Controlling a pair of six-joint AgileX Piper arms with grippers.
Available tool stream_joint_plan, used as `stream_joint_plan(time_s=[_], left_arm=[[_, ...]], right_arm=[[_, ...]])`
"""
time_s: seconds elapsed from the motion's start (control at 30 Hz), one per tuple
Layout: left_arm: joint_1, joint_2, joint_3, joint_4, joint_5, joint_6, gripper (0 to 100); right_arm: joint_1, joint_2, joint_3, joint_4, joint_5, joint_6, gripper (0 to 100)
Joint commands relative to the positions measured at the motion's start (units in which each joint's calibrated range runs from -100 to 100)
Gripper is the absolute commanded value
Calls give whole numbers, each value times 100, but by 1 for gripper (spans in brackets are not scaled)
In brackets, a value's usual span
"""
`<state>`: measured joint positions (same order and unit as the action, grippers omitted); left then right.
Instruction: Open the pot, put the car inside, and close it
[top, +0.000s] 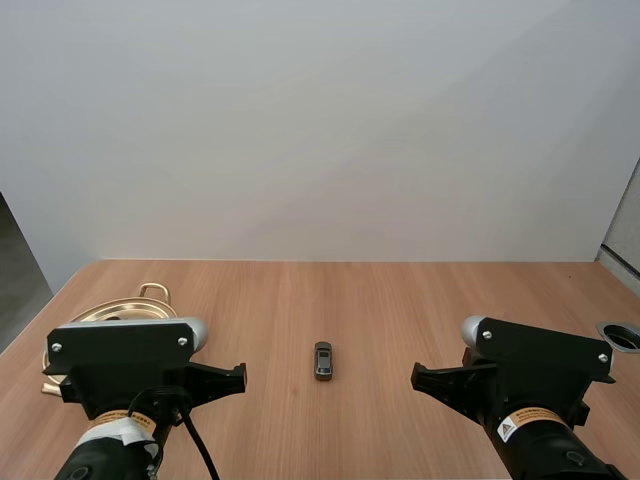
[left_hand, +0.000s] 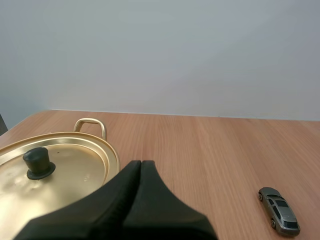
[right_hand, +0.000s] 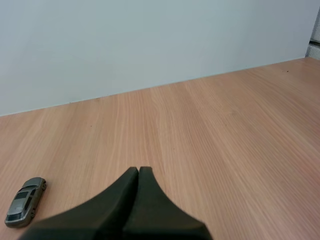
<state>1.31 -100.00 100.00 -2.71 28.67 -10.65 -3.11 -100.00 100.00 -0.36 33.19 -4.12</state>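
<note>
A small grey toy car (top: 323, 360) lies on the wooden table between the two arms; it is also in the left wrist view (left_hand: 279, 218) and the right wrist view (right_hand: 25, 201). A gold pot (top: 118, 312) with its lid on stands at the table's left, partly hidden behind my left arm. The lid (left_hand: 55, 175) has a black knob (left_hand: 38, 162), and a gold handle (left_hand: 91, 126) rises at the pot's far side. My left gripper (left_hand: 140, 165) is shut on nothing, near the pot's rim. My right gripper (right_hand: 138, 171) is shut on nothing, to the right of the car.
A round grommet hole (top: 622, 336) sits near the table's right edge. Bare wood (top: 400, 300) stretches from the car to the back wall.
</note>
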Motion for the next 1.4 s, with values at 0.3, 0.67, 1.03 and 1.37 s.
stream_joint_plan(time_s=[0.3, 0.67, 1.03, 1.37], left_arm=[[-3, 0, 0, 4, 3, -6, 0], [-3, 0, 0, 4, -283, 60, 0], [0, 0, -96, 137, -4156, 3455, 0], [23, 345, -2862, 1637, 2309, -161, 0]], right_arm=[[-4, 0, 0, 73, -6, 5, 0], [-4, 0, 0, -1382, -1521, -372, 0], [-4, 0, 0, -3172, -4179, -1140, 0], [4, 1142, -2018, -1850, -1240, -842, 0]])
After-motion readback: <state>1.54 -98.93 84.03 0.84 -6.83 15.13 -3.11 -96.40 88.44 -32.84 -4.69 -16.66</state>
